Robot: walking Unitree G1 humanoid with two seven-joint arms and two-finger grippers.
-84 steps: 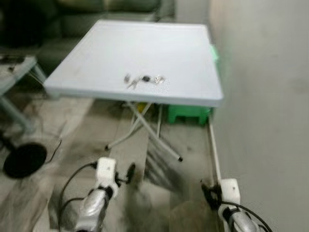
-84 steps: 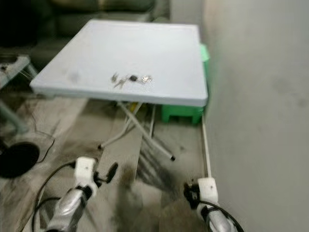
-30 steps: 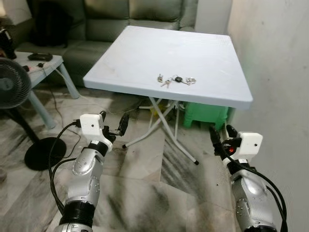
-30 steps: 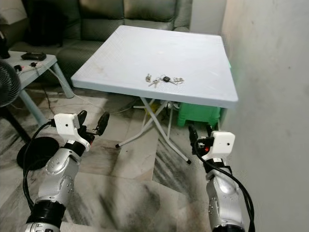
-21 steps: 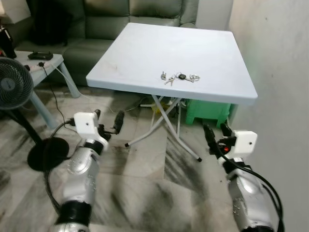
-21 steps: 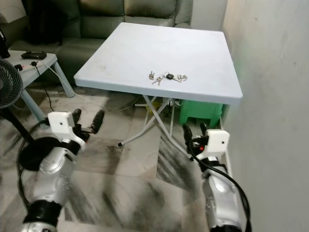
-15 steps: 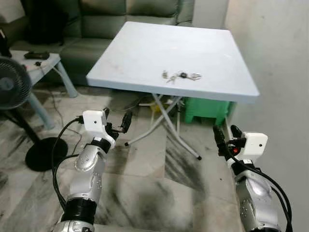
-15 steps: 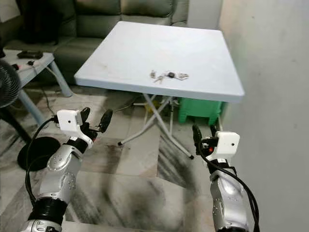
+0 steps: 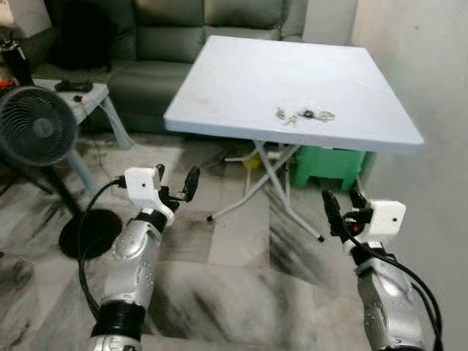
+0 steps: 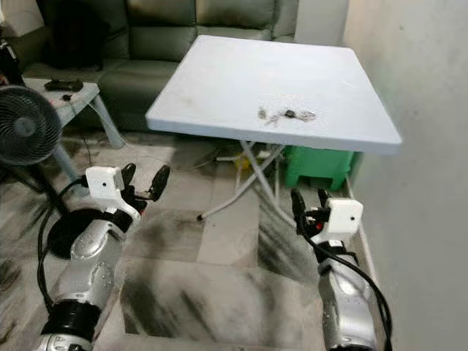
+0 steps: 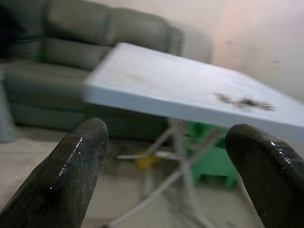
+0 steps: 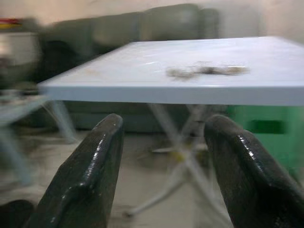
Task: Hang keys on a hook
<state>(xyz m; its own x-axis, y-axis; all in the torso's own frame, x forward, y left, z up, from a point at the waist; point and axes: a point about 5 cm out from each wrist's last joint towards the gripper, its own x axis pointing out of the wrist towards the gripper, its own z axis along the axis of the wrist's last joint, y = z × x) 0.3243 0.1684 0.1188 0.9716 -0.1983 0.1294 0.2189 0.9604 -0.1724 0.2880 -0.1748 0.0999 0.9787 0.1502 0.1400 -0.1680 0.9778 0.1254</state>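
A small bunch of silver metal keys [image 9: 305, 115] lies near the middle of the front edge of the pale blue square folding table [image 9: 241, 88]. The left gripper [image 9: 175, 186] and right gripper [image 9: 341, 208] are in front of that edge, the 2 fingers of each spread wide, empty.

You see a pale blue-white folding table [image 9: 241, 88] on white crossed legs, with small silvery keys [image 9: 303, 115] and one dark piece among them, perhaps a black fob. A bright green stool [image 9: 333, 167] sits under it. Behind is a dark grey-green sofa [image 9: 183, 29]. The floor [image 9: 219, 292] is grey marble with dark streaks. Your silver arms end in black fingers, left gripper [image 9: 175, 186] and right gripper [image 9: 341, 207], each with a white wrist block. The fan [image 9: 36, 131] is black.
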